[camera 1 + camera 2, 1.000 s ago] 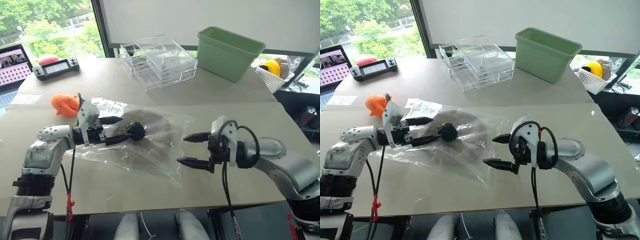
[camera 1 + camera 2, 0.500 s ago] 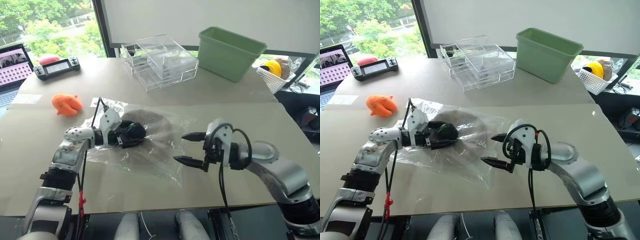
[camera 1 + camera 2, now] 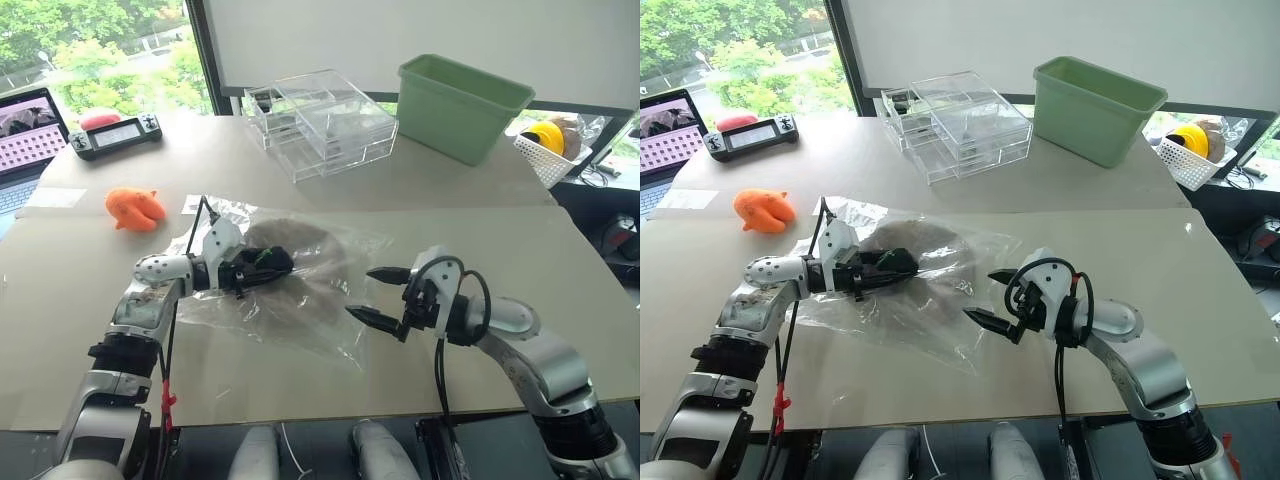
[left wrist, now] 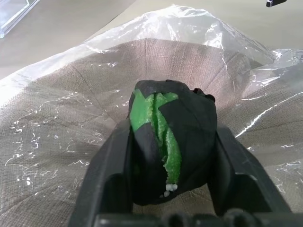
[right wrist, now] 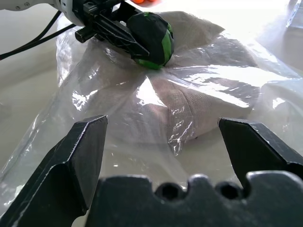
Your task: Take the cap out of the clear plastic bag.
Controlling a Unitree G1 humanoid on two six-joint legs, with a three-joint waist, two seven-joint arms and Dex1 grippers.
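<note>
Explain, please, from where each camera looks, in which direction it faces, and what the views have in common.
Left and right eye views: from the head, forward and down over the table; both arms show.
Left wrist view: along the left end effector, closed on a dark green-black lump resting on the bagged cap.
Right wrist view: along the open right end effector, toward the clear plastic bag.
Shared: every view shows the cap, bag and lump; the right wrist view also shows the left end effector.

Beige table (image 3: 300, 400) fills the mid frame, seam across it. Window (image 3: 90, 40) upper left w/ green trees, daylight coming in. White wall (image 3: 400, 30) along the top, dark window frame (image 3: 200, 55) beside it.
</note>
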